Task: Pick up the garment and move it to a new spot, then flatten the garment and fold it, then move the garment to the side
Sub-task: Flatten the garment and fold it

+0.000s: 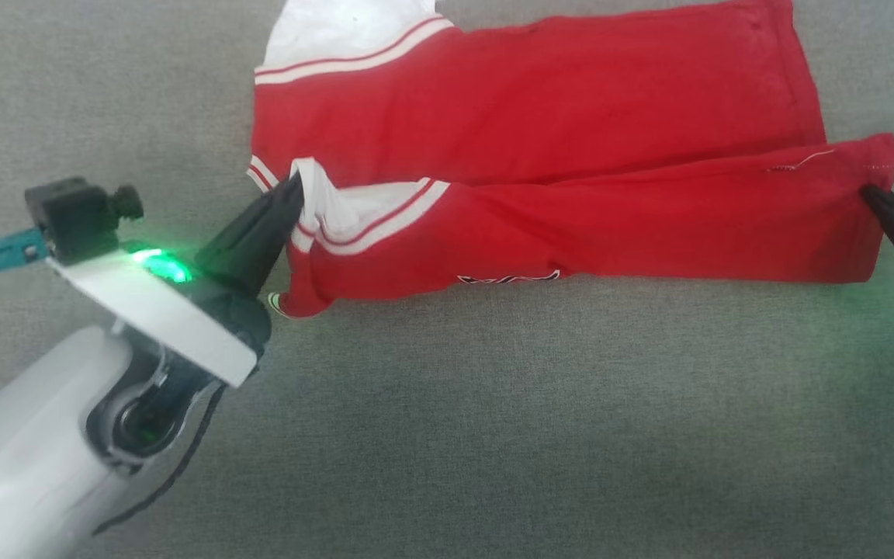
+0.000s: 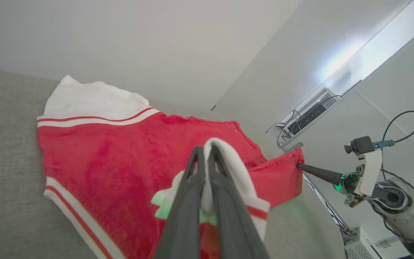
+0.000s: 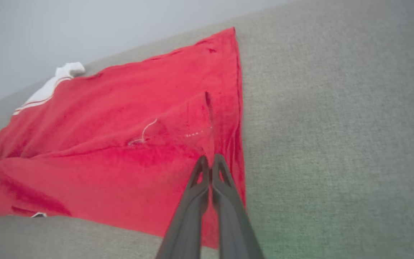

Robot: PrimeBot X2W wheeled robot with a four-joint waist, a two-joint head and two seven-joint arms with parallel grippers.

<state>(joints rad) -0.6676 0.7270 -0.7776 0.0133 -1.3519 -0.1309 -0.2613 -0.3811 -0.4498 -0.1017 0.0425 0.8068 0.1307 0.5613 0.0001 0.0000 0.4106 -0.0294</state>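
The red garment [image 1: 540,140] lies spread across the grey surface, its near half lifted and folded back over the rest. My left gripper [image 1: 296,185] is shut on the white striped sleeve at the garment's left end. In the left wrist view the white sleeve cloth wraps between those fingers [image 2: 196,169]. My right gripper [image 1: 868,191] is shut on the red hem corner at the right end. In the right wrist view the fingers [image 3: 201,172] pinch the red garment [image 3: 102,136]. A sliver of the dark print peeks out at the near fold.
Grey fabric surface [image 1: 493,435] stretches in front of the garment and to both sides. In the left wrist view a pale wall rises behind the surface, with my right arm [image 2: 383,187] and a shelf with cables at the right.
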